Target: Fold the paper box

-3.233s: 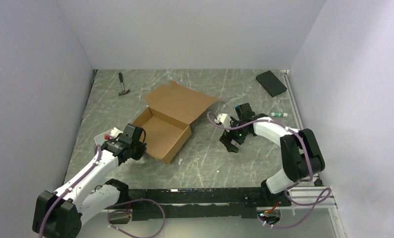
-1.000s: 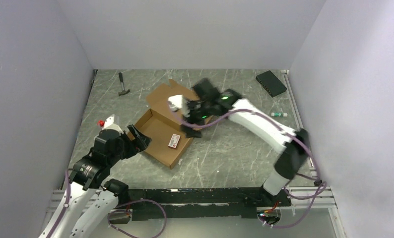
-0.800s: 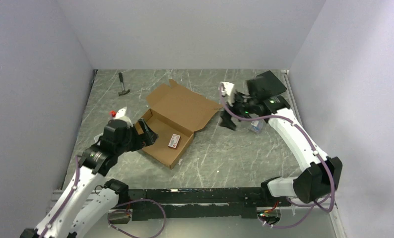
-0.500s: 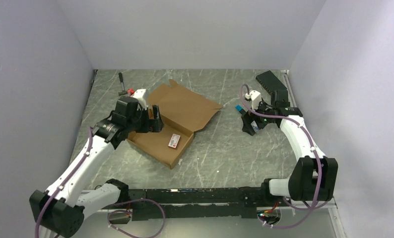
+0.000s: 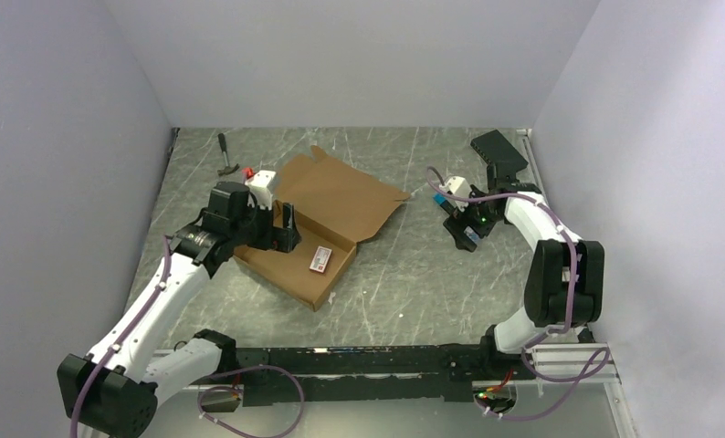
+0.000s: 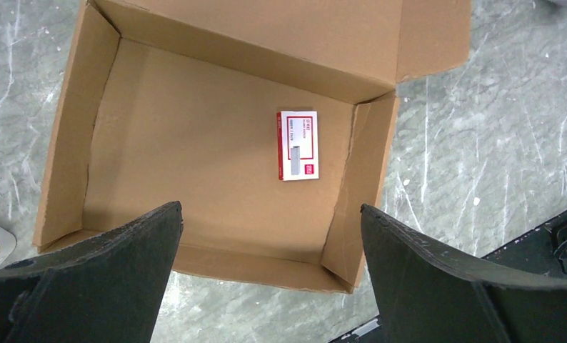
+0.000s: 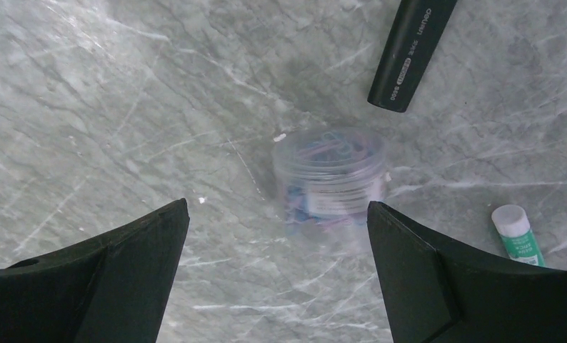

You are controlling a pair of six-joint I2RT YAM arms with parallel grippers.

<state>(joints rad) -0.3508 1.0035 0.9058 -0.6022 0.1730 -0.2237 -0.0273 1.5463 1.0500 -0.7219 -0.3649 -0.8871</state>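
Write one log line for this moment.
left end effector: open, above paper box | paper box: lid unfolded, small red-and-white pack inside | right end effector: open, above clear jar

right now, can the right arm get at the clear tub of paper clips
Probably yes. The right gripper hangs open above the clear tub, with room on both sides of it. The black marker and the glue stick lie apart from the tub, out of the fingers' way.
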